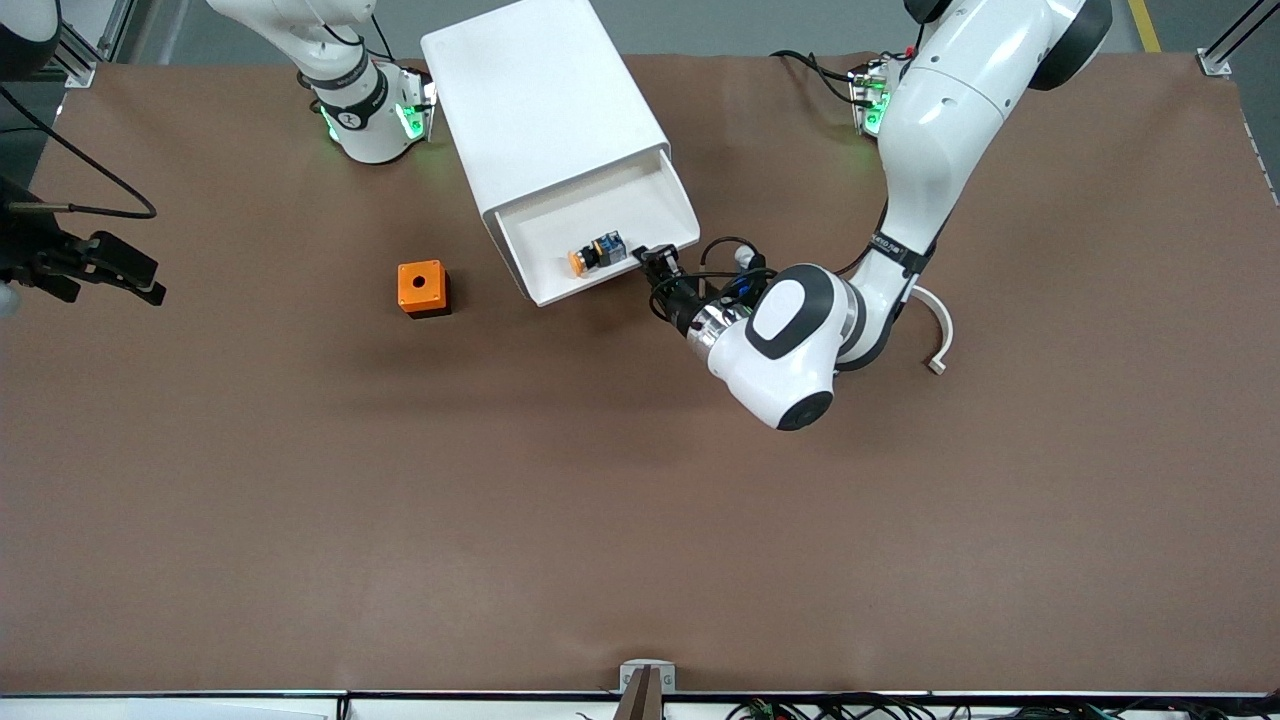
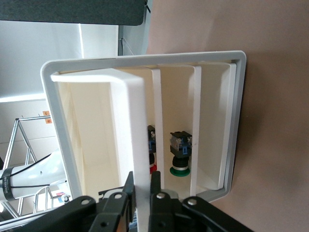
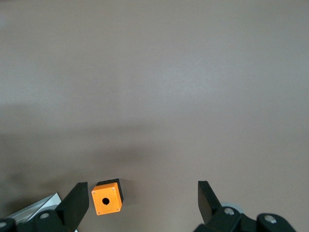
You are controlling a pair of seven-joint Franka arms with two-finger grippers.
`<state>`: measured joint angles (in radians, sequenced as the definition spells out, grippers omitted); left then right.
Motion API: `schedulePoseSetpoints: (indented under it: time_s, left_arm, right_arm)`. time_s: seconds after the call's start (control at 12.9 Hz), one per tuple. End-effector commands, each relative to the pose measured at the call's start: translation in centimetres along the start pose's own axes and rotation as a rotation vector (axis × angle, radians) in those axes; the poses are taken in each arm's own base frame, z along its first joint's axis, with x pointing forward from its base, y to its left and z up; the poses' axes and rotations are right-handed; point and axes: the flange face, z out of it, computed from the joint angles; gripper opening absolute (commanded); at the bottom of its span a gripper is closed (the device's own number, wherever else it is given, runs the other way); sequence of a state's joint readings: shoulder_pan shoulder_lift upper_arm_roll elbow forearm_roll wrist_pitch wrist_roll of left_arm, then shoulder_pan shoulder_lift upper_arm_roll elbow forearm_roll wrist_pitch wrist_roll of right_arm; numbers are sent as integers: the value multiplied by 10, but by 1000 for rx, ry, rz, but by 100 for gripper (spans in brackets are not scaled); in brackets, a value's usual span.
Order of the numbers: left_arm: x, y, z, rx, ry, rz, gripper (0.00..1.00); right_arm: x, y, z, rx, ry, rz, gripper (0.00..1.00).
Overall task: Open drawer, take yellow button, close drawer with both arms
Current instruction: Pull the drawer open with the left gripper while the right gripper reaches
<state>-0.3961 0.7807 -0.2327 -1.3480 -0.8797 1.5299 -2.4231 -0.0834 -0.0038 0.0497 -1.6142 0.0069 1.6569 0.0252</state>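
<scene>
Clamping the white plastic drawer (image 1: 600, 235) front lip was the left gripper (image 2: 141, 200); right gripper (image 3: 140, 200) waited open; tiny orange-capped button (image 1: 597, 253) looked light, rigid — take its black body.

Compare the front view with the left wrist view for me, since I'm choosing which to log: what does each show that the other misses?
Front view only: the button lying in the pulled-out drawer, the orange cube on the table, and the open right gripper waiting at the right arm's end.

Left wrist view only: the lower drawers, one holding a green-capped part.

Both: the left gripper shut on the drawer's front.
</scene>
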Motion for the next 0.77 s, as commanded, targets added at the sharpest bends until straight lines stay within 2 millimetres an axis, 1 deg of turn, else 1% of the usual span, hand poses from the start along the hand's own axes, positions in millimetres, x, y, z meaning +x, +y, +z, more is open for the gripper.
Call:
schedulePoseSetpoints:
  time_s: [0.0,0.08,0.15,0.23,0.31,0.39,0.46,0.54,0.62,0.7]
  left_arm:
    - [-3,-4,-10,-7,-16,54,70]
    - [0,-3,-17,-13,-21,52,83]
    - [6,2,-33,-18,-43,43,98]
    - [11,3,-50,-27,-67,42,99]
    - [15,4,-67,-38,-91,49,99]
    - [20,3,-92,-65,-114,79,99]
    - [31,10,-110,-101,-109,87,99]
    - [43,12,-129,-154,-92,103,99]
    - [53,13,-143,-211,-63,131,99]
    - [63,20,-154,-262,-27,150,99]
  right_arm:
    - [-3,7,2,28,-18,28,100]
    - [-3,4,2,61,-23,81,100]
    - [-4,-1,4,79,-37,169,100]
    - [-8,-16,6,83,-70,257,100]
    - [-10,-36,6,78,-83,335,100]
    - [-12,-52,8,72,-93,410,100]
    - [-14,-70,10,66,-101,473,100]
    - [-15,-89,16,58,-115,534,100]
    - [-17,-112,22,47,-132,592,100]
    - [-20,-140,32,28,-153,669,100]
